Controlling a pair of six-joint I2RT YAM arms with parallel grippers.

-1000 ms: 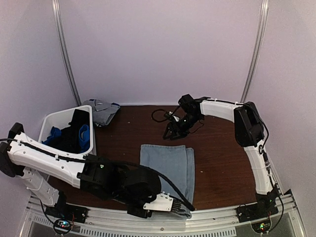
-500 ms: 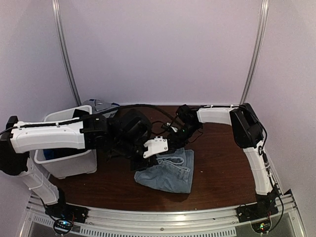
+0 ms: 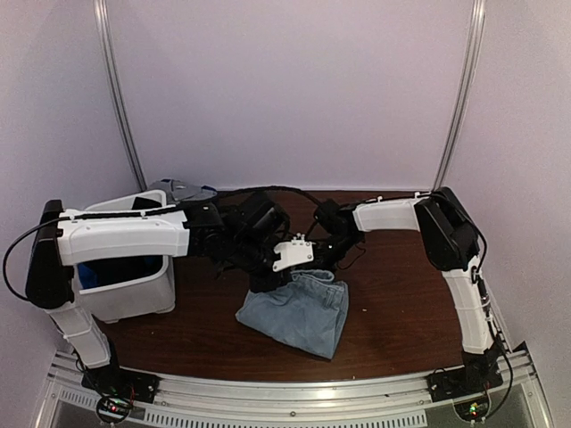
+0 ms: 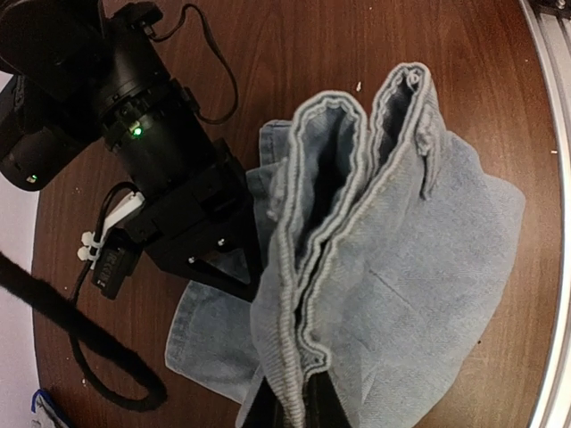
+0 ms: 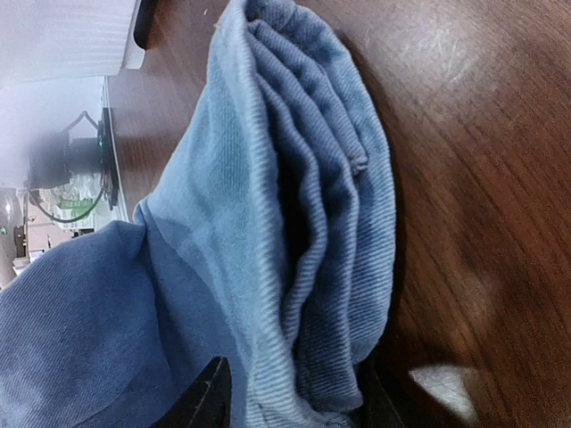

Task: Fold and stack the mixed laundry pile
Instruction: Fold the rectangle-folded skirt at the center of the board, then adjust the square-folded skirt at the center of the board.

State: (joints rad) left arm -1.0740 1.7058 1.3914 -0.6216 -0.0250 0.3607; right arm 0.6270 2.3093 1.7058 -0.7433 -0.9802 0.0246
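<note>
Mid-frame, the faded denim piece (image 3: 299,312) sits bunched on the table (image 3: 393,294), its upper edge raised between the two arms. The left end effector (image 4: 290,406) pinches that folded edge, and the right end effector (image 5: 290,392) is open around it.

No writing, label, brand, number or sign can be read in any of the three views. The faded denim piece (image 3: 299,312) at the middle of the bench shows only seams and hems, with no legible tag. The white bin (image 3: 125,294) at the left edge has plain walls. The arms' white and black housings carry no marking sharp enough to read.
</note>
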